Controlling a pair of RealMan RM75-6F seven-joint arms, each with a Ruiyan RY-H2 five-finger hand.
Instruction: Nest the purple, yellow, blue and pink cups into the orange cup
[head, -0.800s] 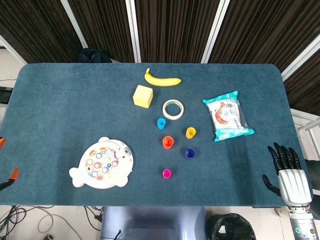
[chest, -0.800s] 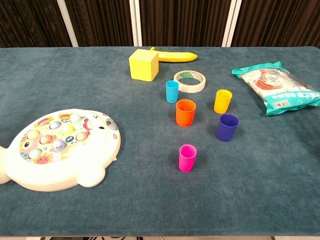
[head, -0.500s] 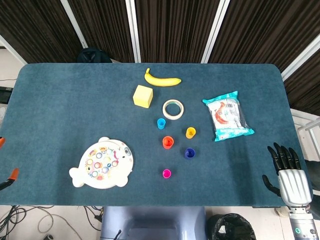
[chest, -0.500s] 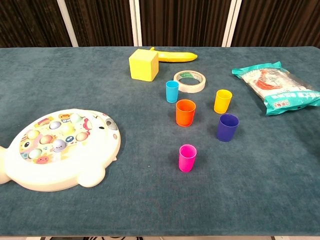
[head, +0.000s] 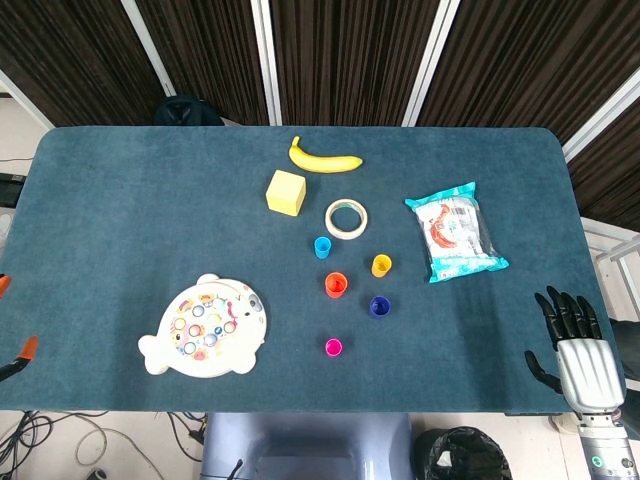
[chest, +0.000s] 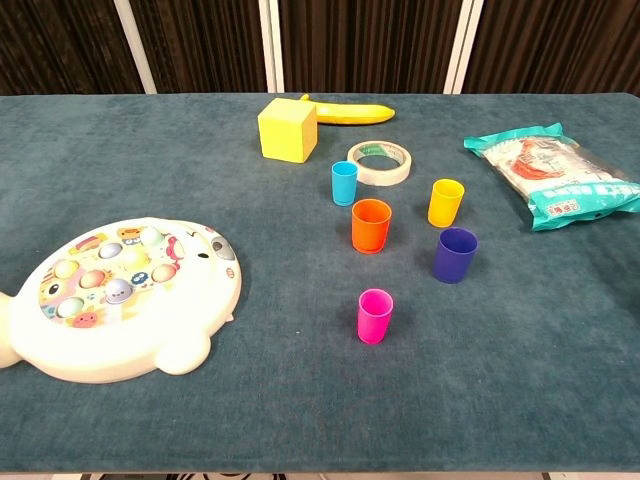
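Five small cups stand upright and apart in the middle of the table. The orange cup is at the centre of the group. Behind it is the blue cup, and the yellow cup stands to its right. The purple cup is front right, and the pink cup is nearest the front edge. My right hand hovers off the table's front right corner, fingers spread, holding nothing. My left hand is partly visible at the left edge.
A banana, a yellow cube and a tape roll lie behind the cups. A teal snack bag lies to the right. A white fish-shaped toy board sits front left.
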